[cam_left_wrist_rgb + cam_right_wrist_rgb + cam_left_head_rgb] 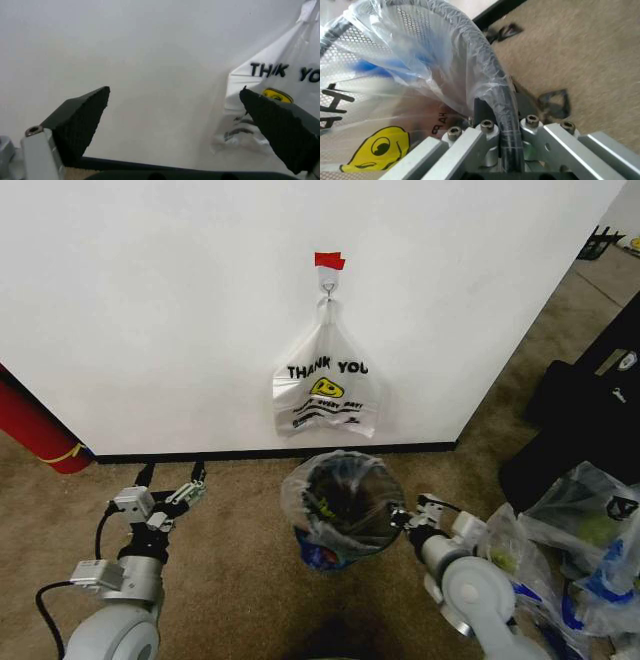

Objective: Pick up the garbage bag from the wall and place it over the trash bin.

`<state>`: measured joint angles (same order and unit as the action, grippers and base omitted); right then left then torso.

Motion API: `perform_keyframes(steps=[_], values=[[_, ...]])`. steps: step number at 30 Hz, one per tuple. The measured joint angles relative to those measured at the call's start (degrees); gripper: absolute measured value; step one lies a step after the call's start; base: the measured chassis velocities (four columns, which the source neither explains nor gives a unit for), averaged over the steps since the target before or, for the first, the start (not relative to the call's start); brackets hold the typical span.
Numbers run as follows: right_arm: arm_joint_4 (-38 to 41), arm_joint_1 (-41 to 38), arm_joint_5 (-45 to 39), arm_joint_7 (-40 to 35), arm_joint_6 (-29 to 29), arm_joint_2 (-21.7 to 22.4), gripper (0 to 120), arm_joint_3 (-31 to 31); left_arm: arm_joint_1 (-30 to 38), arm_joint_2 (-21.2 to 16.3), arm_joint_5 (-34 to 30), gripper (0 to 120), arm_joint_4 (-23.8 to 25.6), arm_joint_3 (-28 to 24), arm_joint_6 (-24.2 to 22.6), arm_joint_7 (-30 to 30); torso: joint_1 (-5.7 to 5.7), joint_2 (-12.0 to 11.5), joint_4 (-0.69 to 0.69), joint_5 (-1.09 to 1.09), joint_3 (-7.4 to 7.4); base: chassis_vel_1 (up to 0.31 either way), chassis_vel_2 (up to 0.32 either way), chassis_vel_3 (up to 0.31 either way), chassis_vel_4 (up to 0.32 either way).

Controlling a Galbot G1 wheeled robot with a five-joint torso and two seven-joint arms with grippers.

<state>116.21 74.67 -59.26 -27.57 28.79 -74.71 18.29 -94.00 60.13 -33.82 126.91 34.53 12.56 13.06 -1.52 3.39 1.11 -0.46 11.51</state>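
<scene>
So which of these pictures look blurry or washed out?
Left wrist view: the left gripper is dark, the wall pale and flat. Right wrist view: the garbage bag and trash bin rim are soft and glary. Head view looks evenly lit.

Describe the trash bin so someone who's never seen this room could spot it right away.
Find the white wall with a bag hanging from a hook. On the carpet below stands the trash bin, a round black mesh basket. Unlike the bulging bags nearby, it has a thin plastic bag stretched over its rim.
</scene>
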Motion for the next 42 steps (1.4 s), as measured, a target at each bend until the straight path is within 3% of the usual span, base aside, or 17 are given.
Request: perform_keyframes(steps=[6,23,29,42], values=[[-1.8,-0.9,1.2,0.3,0.3,-1.0,0,-1.9,-1.5,1.2,0.4,100,0.6,0.5,0.4,-0.1,0.0,0.0,0.0,-0.01,0.0,0.0,0.0,0.0,0.0],[-5.7,-2.6,3.5,2.0,-1.0,-2.5,1,-2.5,0.2,3.2,1.0,100,0.7,-4.2,-0.5,1.4,0.0,0.0,0.0,0.0,0.01,0.0,0.0,0.0,0.0],[-5.7,-2.4,3.9,2.1,-0.9,-3.1,11,-2.3,0.2,3.4,0.8,100,0.8,-4.1,-0.7,1.7,0.0,0.0,-0.01,0.0,0.0,0.0,0.0,0.0,0.0],[-4.6,-1.1,4.2,2.7,-1.2,-2.4,58,-1.0,0.2,4.1,0.6,100,1.7,-4.6,-1.0,2.1,0.0,0.0,0.0,0.0,0.0,0.0,0.0,0.0,0.0]])
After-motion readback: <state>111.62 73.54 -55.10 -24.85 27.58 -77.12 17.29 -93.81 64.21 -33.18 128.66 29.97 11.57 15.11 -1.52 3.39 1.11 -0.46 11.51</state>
